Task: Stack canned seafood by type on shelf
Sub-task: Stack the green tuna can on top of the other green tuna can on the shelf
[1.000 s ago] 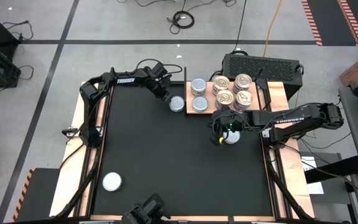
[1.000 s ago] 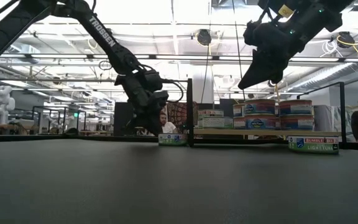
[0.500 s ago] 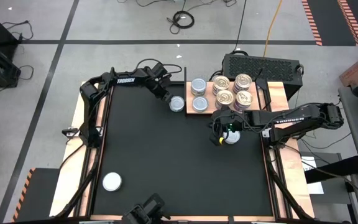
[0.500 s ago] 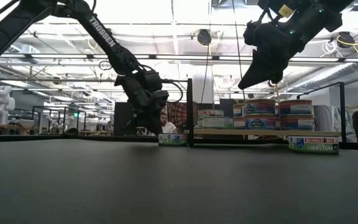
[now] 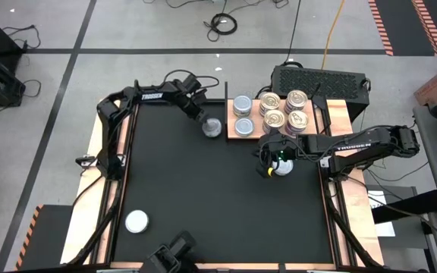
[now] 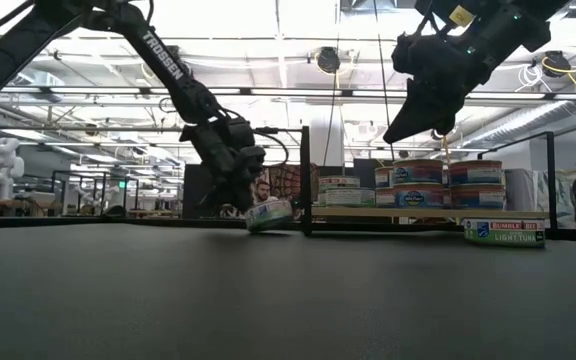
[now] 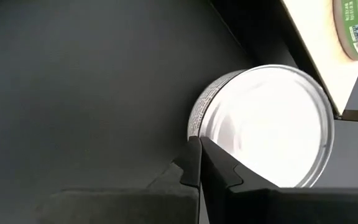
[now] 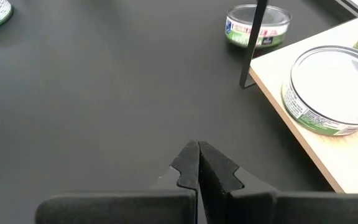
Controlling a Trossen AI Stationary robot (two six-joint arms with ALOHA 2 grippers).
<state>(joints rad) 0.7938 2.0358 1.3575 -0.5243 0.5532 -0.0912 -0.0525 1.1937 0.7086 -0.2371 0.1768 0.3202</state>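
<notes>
Left wrist view: left hand [image 7: 199,163] pressed together, fingertips against tilted silvery can [image 7: 263,124] beside shelf [image 7: 319,50].

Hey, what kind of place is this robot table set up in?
Most likely a robotics lab or workshop in a large industrial hall. The low view shows a high ceiling with exposed pipes and ducts beyond the table, and the high view shows loose cables on the grey concrete floor and striped hazard tape.

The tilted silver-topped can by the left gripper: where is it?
In the high view the can lies on the black mat, just left of the wooden shelf, at the shut left gripper.
</notes>
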